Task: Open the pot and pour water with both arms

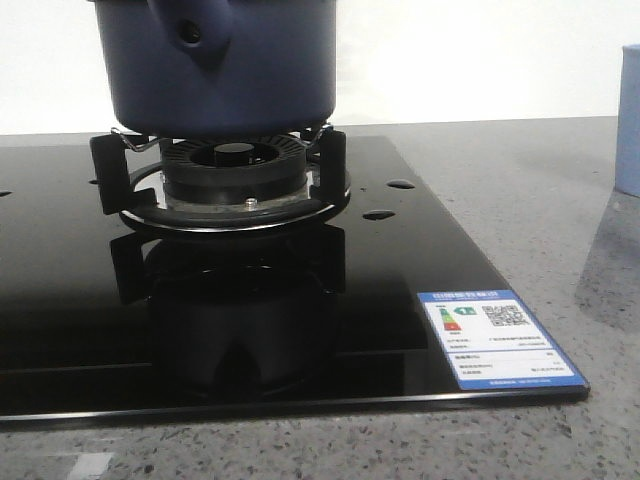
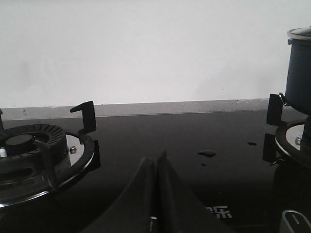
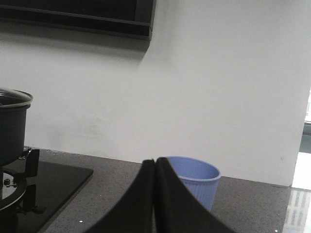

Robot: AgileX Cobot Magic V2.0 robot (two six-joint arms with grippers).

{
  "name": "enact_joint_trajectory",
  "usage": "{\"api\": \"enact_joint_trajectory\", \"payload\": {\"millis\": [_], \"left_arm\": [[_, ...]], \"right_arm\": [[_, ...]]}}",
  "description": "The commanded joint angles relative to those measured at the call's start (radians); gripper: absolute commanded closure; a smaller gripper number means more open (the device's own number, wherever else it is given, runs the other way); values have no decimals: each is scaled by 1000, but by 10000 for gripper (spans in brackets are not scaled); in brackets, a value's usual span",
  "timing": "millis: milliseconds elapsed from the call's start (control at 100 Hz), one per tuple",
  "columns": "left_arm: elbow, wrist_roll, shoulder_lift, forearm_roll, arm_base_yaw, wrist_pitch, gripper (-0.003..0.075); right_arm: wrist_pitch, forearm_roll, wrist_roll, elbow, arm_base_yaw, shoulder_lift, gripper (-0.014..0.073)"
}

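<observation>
The dark navy-blue pot (image 1: 225,65) stands on the black burner grate (image 1: 225,180) of the glossy black stove top; its handle mount with a dark hole faces the front view. The pot also shows at the edge of the left wrist view (image 2: 299,73) and of the right wrist view (image 3: 12,126), with a metal-rimmed lid on top. My left gripper (image 2: 156,160) is shut and empty, low over the stove glass between the two burners. My right gripper (image 3: 155,162) is shut and empty over the grey counter, apart from the pot. Neither gripper shows in the front view.
A pale blue ribbed cup (image 3: 197,182) stands on the grey stone counter behind my right gripper; its edge shows in the front view (image 1: 628,120). A second burner (image 2: 34,150) is beside my left gripper. A white-and-blue energy label (image 1: 500,340) is on the stove's corner.
</observation>
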Motion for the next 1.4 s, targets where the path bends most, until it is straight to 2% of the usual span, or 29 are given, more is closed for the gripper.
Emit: {"api": "enact_joint_trajectory", "payload": {"millis": [0,440,580,670,720,820,870,960,1110,1150,1390], "left_arm": [[9,-10,-30,-10,-2,-74,741],[9,-10,-30,-10,-2,-74,741],[9,-10,-30,-10,-2,-74,741],[9,-10,-30,-10,-2,-74,741],[9,-10,-30,-10,-2,-74,741],[9,-10,-30,-10,-2,-74,741],[9,-10,-30,-10,-2,-74,741],[9,-10,-30,-10,-2,-74,741],[9,-10,-30,-10,-2,-74,741],[9,-10,-30,-10,-2,-74,741],[9,-10,-30,-10,-2,-74,741]], "right_arm": [[-31,21,-9,-25,1,11,654],[-25,23,-9,-25,1,11,654],[61,206,-22,-25,9,13,655],[113,362,-224,-25,56,30,654],[155,502,-397,-25,108,39,654],[307,877,-812,-25,235,39,654],[380,957,-941,-25,293,28,654],[448,960,-966,-10,346,-18,654],[447,960,-957,84,332,-115,654],[527,960,-944,79,327,-126,654],[613,960,-942,79,327,-125,654]]}}
